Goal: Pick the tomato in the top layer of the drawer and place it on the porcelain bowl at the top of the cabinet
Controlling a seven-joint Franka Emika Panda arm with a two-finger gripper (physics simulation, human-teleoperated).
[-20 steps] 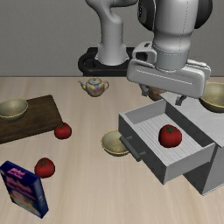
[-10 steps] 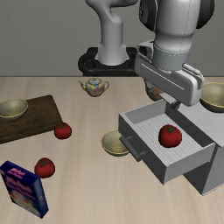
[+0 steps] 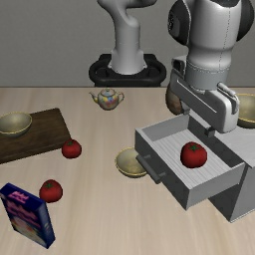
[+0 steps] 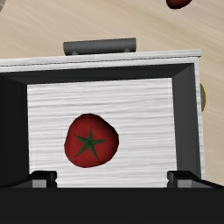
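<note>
A red tomato (image 3: 193, 154) with a green star-shaped stem (image 4: 91, 143) lies on the floor of the open top drawer (image 3: 221, 171) of the grey cabinet (image 3: 242, 200). My gripper (image 3: 202, 122) hangs above the drawer's rear part, over the tomato and apart from it. In the wrist view my gripper (image 4: 112, 178) is open, the two fingertips (image 4: 42, 179) standing wide on either side of the tomato's line, touching nothing. The porcelain bowl (image 3: 245, 110) rests on the cabinet top, beside my hand on the exterior view's right.
The drawer handle (image 4: 100, 45) juts out toward a small cream bowl (image 3: 131, 162). Two more tomatoes (image 3: 72, 149) (image 3: 51, 190) lie on the table. A teapot (image 3: 107, 99), a dark wooden board (image 3: 40, 139) carrying a bowl (image 3: 15, 125), and a blue box (image 3: 28, 212) stand around.
My hand has turned about its vertical axis and shifted a little toward the exterior view's right above the drawer. The tomato and drawer have stayed put.
</note>
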